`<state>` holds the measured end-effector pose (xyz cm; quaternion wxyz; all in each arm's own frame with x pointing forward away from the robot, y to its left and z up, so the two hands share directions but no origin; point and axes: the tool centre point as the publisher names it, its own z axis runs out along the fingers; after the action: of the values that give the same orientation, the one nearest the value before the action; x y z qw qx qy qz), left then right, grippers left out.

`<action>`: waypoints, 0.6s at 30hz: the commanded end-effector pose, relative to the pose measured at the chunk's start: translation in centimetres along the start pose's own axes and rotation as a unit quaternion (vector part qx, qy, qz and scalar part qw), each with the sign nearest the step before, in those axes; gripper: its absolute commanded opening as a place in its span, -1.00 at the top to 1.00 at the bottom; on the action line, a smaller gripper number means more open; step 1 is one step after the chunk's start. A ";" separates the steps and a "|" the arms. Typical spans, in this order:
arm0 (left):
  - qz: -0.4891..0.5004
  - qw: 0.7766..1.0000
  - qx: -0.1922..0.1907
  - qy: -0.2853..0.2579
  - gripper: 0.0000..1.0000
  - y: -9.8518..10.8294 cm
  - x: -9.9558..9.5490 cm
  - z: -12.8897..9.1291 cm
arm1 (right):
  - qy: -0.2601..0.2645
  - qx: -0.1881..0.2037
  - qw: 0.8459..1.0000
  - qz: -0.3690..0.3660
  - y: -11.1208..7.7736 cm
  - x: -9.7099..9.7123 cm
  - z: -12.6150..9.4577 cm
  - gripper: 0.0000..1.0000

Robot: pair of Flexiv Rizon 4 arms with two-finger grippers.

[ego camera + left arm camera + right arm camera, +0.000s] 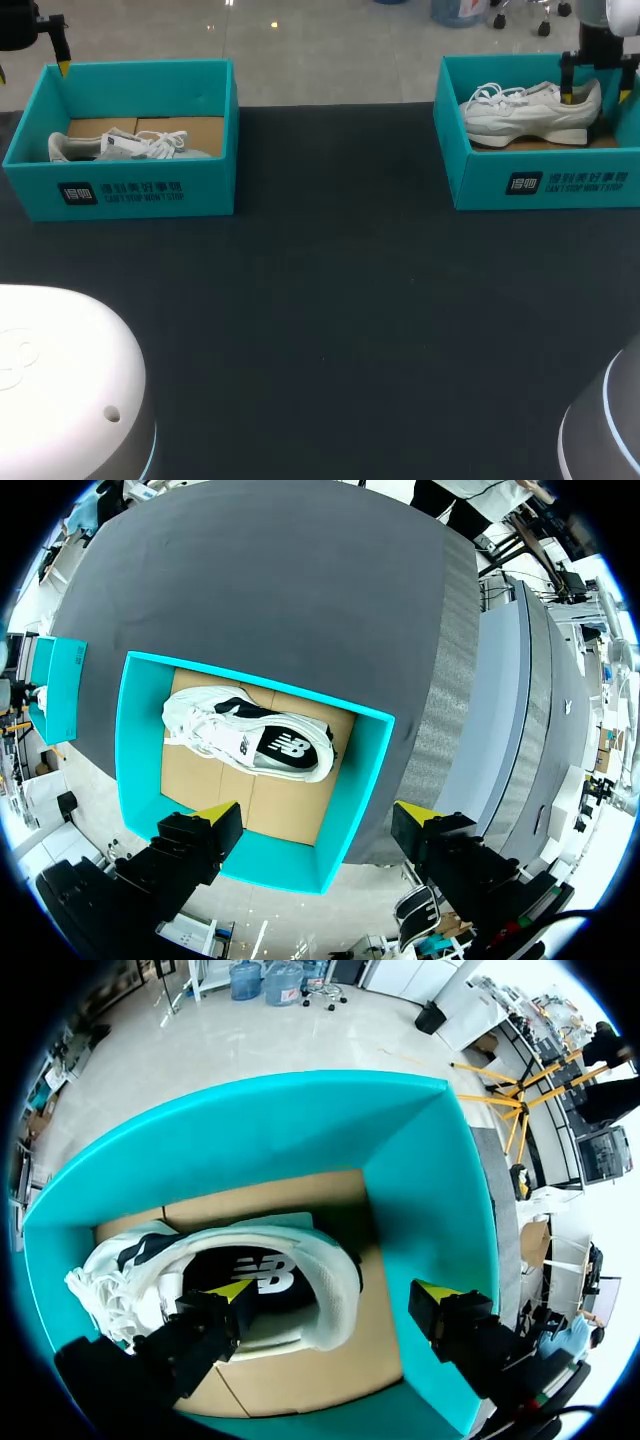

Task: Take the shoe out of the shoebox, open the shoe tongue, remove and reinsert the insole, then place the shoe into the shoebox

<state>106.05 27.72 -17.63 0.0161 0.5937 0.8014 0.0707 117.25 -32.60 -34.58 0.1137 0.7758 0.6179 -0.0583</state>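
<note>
Starting from the near edge, the dark table (330, 300) runs back to 2 teal boxes at its far side: the left shoebox (150, 190) and the right shoebox (480, 185), well apart. Each holds 1 white shoe on its cardboard floor.

By my judgement the task is at its very start. Neither shoe is out of its box, so the lift-out, the opening of the tongue, the insole's removal and return, and the final placing are all left to do.

The right gripper (336, 1290) is down inside the right shoebox at the heel of the right shoe (520, 115), which stands on its sole with the toe toward the table's middle. Its fingers are spread. One yellow tip hangs over the shoe's opening, the other outside the heel near the box wall, so the heel rim lies between them (whether either tip touches it I cannot tell).

The left gripper (318, 810) hovers high over the far edge of the left shoebox, fingers wide apart and holding nothing. The left shoe (250, 740) stands on its sole below and ahead of it, well apart.
</note>
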 end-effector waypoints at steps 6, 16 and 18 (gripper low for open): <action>0.000 1.000 -0.001 0.001 -1.00 -0.1 0.0 0.0 | 0.001 0.058 0.998 -0.020 1.9 -0.1 2.1 -1.00; 0.000 1.000 -0.001 0.001 -1.00 -0.1 0.0 0.0 | 0.010 0.080 0.997 -0.020 1.0 -0.1 4.1 -1.00; 0.000 1.000 -0.001 0.001 -1.00 -0.1 0.0 0.0 | 0.010 0.082 0.996 -0.020 0.9 0.0 4.2 -1.00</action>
<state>106.05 27.72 -17.63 0.0161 0.5937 0.8014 0.0707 117.36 -33.71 -38.04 0.0851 0.7671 0.6323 -0.0668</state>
